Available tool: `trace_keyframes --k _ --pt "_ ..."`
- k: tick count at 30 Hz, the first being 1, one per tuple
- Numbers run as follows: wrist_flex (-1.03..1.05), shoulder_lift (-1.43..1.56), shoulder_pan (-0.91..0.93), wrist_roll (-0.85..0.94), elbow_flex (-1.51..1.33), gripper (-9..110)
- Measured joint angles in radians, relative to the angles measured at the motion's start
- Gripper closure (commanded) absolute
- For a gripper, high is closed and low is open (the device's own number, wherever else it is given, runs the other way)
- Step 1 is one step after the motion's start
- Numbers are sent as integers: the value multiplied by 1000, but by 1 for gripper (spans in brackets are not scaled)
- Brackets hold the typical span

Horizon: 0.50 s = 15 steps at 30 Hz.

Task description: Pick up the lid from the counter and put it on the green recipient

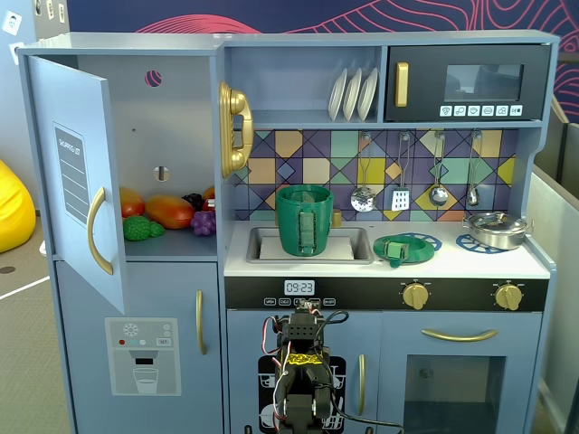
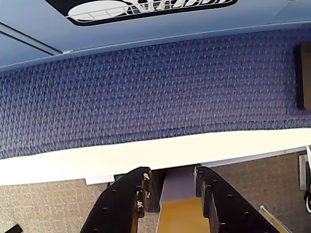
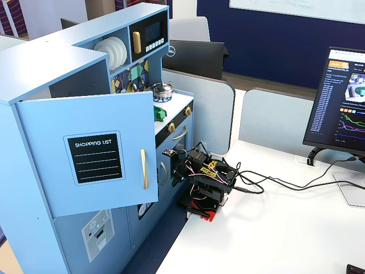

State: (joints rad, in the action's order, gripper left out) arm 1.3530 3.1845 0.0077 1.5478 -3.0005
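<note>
Office desk with a toy kitchen parked beside it

Monitor [image 3: 341, 108] at 3 o'clock, grey cubicle dividers [image 3: 274, 123] behind, blue play kitchen [image 3: 85, 142] at 9 o'clock, whiteboard [image 3: 296, 8] up at 12.

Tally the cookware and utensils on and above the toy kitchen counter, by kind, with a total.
Green pot in the sink: 1
Green lid on a burner: 1
Silver pot: 1
Hanging utensils: 4
White plates on the shelf: 3
Total: 10

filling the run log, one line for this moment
gripper: open, empty | dark-green plastic lid: on counter burner | tall green plastic pot: in sink, uncovered | arm: folded low
</note>
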Motion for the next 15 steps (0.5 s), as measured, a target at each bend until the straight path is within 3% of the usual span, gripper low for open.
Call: trace_keyframes --k 15 --pt "-12 0 87 -18 0 101"
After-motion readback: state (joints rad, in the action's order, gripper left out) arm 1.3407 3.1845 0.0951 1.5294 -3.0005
